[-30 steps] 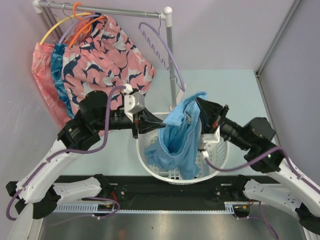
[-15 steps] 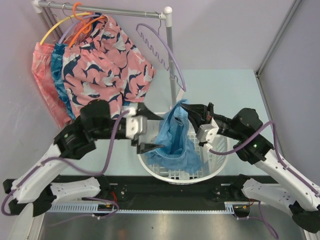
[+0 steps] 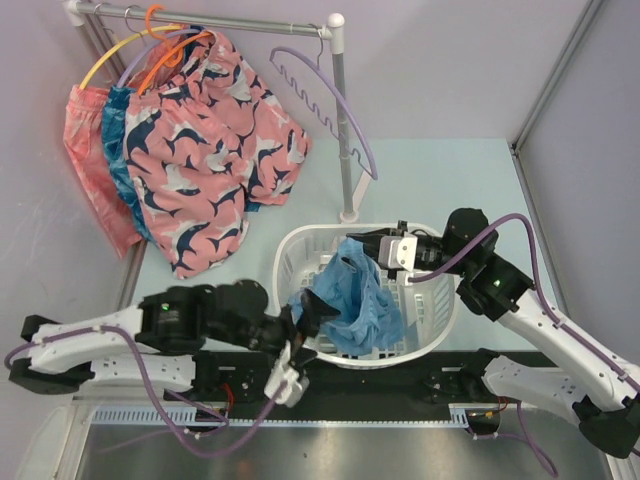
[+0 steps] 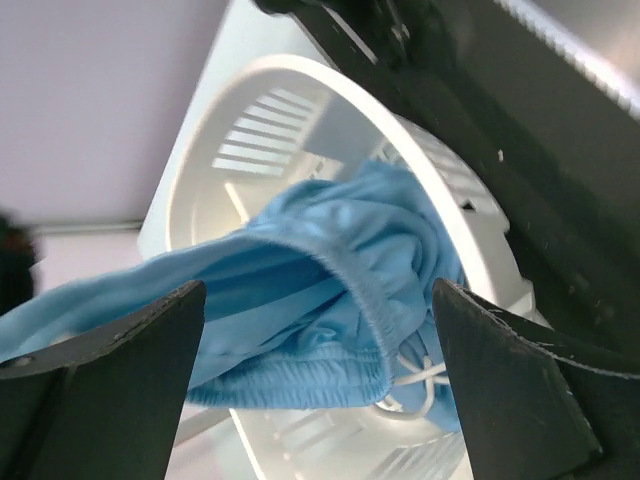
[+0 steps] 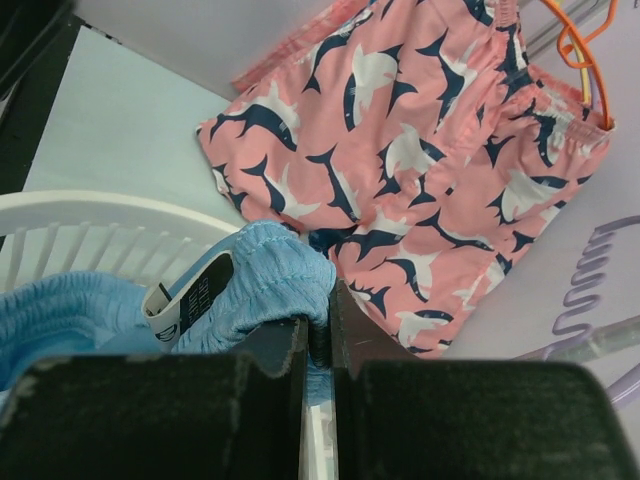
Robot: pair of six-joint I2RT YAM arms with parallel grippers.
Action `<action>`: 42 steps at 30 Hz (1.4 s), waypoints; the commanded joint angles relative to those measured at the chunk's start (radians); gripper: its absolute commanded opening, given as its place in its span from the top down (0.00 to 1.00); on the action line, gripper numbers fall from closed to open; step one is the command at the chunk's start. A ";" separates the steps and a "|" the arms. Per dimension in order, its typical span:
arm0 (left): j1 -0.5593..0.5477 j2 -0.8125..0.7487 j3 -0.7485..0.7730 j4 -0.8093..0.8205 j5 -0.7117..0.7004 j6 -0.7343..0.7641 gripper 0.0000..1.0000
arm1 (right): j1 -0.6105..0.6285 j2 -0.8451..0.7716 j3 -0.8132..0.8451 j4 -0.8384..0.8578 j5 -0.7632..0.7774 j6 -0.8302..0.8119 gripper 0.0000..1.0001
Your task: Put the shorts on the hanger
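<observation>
The light-blue shorts (image 3: 365, 305) are plain, their drawstring (image 4: 415, 372) white, the basket (image 3: 283, 262) white too. The pink shorts (image 3: 200, 150) carry a navy-and-white shark print; the teal shorts (image 3: 120, 150) are plain. Two lavender hangers (image 3: 350, 110), one orange hanger (image 3: 185, 48), one yellow hanger (image 3: 105, 52); pale blue-green bench (image 3: 450, 180), lilac walls (image 3: 450, 60)

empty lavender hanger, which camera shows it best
The top external view: the whole lavender hanger shows there, hanging near the end of the rail, its hook, wavy arm and curved side all visible. The right wrist view catches only part of its wavy arm at the right edge. The left wrist view does not show it.
</observation>
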 commanded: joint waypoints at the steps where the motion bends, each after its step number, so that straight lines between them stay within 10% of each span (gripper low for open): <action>1: -0.085 -0.053 -0.160 0.224 -0.191 0.328 0.05 | -0.003 -0.005 0.018 0.035 -0.036 0.032 0.98; 27: -0.087 0.099 -0.351 0.471 -0.176 0.767 0.18 | 0.079 0.084 0.020 0.037 -0.063 -0.014 0.93; 34: -0.087 0.123 -0.270 0.467 -0.143 0.619 0.86 | 0.097 0.104 0.020 0.040 -0.026 -0.026 0.89; 38: -0.082 0.114 -0.184 0.467 -0.139 0.408 1.00 | 0.088 0.094 0.018 -0.017 0.014 -0.043 0.65; 42: -0.027 0.108 -0.058 0.414 -0.104 0.179 1.00 | 0.066 0.048 0.020 -0.129 0.121 -0.037 0.02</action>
